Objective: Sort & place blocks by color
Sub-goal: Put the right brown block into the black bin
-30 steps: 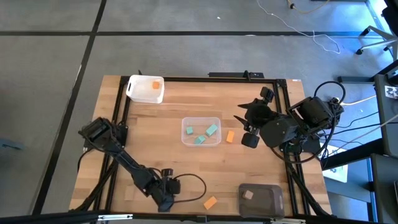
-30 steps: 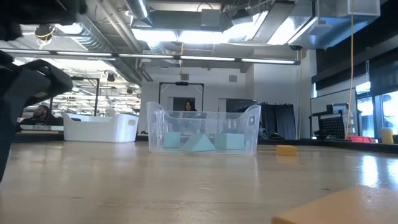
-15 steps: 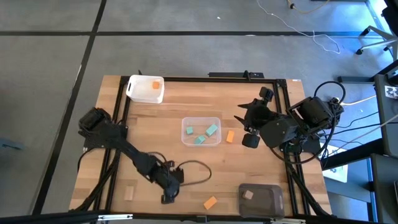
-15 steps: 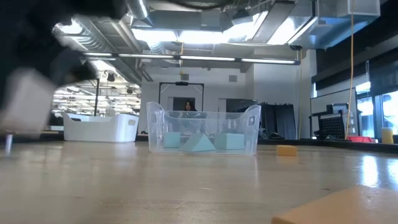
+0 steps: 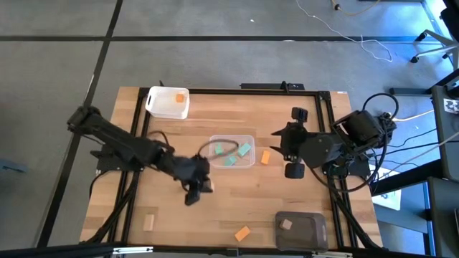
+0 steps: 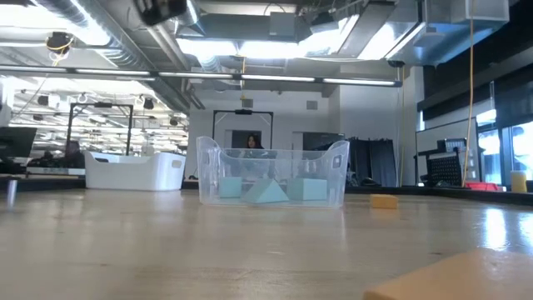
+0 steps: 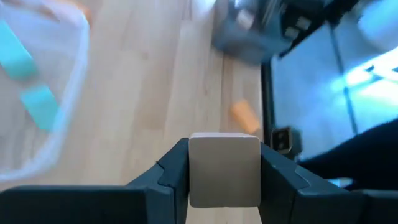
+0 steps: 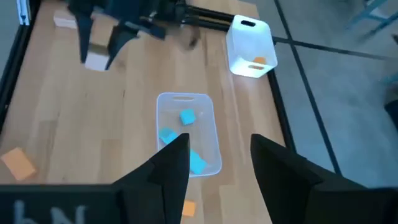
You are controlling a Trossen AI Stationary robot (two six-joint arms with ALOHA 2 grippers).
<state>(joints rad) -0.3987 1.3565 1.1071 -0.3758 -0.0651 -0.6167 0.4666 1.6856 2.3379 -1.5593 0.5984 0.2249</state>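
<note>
Table (image 5: pixel 285 201) is bearing 3 tubs: a dark grey tub (image 5: pixel 301 230) at its near edge holding 1 tan piece, a clear tub (image 5: pixel 232 151) mid-table holding teal blocks (image 5: pixel 244 150), and a white tub (image 5: pixel 168 102) at the far left. Left gripper (image 5: pixel 195 188) is hanging just beside the clear tub, clenching a tan block (image 7: pixel 224 169). Right gripper (image 8: pixel 213 157) is waiting with fingers parted, empty. Orange blocks (image 5: pixel 242 233) are lying loose.

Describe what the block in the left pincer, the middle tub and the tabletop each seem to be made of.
Held block: probably bare wood, pale tan, matt, no paint visible.
Middle tub: likely clear plastic; the teal blocks show through its walls.
Tabletop: apparently wooden planks; long grain lines, faint sheen.
</note>
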